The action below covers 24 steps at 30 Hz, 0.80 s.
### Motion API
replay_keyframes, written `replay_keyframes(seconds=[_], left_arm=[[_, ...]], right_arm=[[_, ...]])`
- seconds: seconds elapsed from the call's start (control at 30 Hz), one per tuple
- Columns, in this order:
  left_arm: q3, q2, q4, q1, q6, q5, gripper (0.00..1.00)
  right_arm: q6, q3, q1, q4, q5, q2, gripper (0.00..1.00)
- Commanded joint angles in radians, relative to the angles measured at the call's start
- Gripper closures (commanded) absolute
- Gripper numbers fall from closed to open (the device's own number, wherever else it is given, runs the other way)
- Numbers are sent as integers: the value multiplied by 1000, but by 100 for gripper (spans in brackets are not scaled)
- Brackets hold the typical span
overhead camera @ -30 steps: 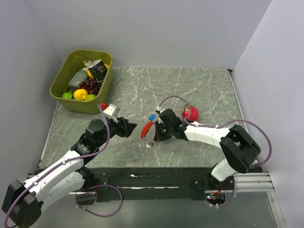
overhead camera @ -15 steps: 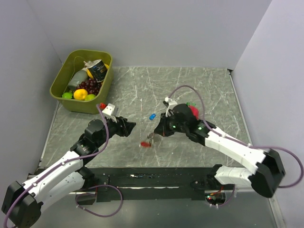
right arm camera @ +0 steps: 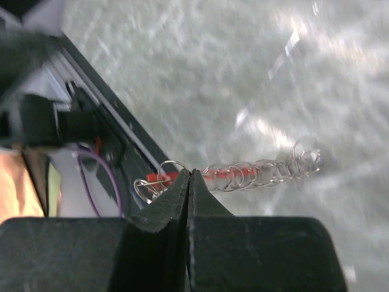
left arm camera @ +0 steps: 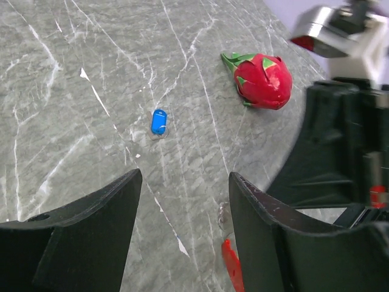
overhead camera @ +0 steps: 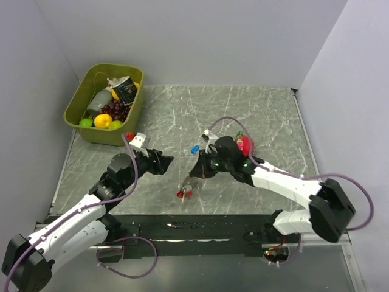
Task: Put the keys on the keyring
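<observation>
The right gripper (overhead camera: 196,174) is pinching the chain of the keyring (overhead camera: 184,191), whose red clip is hanging at its 7 o'clock, while the left gripper (overhead camera: 168,162) is hovering at 9 o'clock, jaws spread, and the blue key (overhead camera: 194,148) is lying on the table (overhead camera: 243,109) at 12 o'clock.

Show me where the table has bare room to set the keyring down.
Bare marble: the far strip of the table from the green bin rightwards, and the right side beyond the toy fruit. Crowded: the middle, where the blue key, the left gripper, the right gripper and the keyring cluster.
</observation>
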Motion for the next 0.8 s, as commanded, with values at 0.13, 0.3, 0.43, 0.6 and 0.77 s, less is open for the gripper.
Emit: replay_keyframes(seconds=[0.13,0.3,0.43,0.6,0.77], left_arm=[[37,-23,-5,-5,1,-4,34],[31,-20,-3,-3,1,-9,34],[19,3,5,-3,-9,5,33],[16,95,2,-3,-26,66,33],[28,259,-11,-3,-48,107,43]], right_arm=[[-15,61,-1,80,8,257,100],[-19,150,-2,89,7,379,100],[-29,164,-10,55,25,373,85],[-61,133,-30,6,125,247,23],[-107,80,-67,-98,217,158,14]])
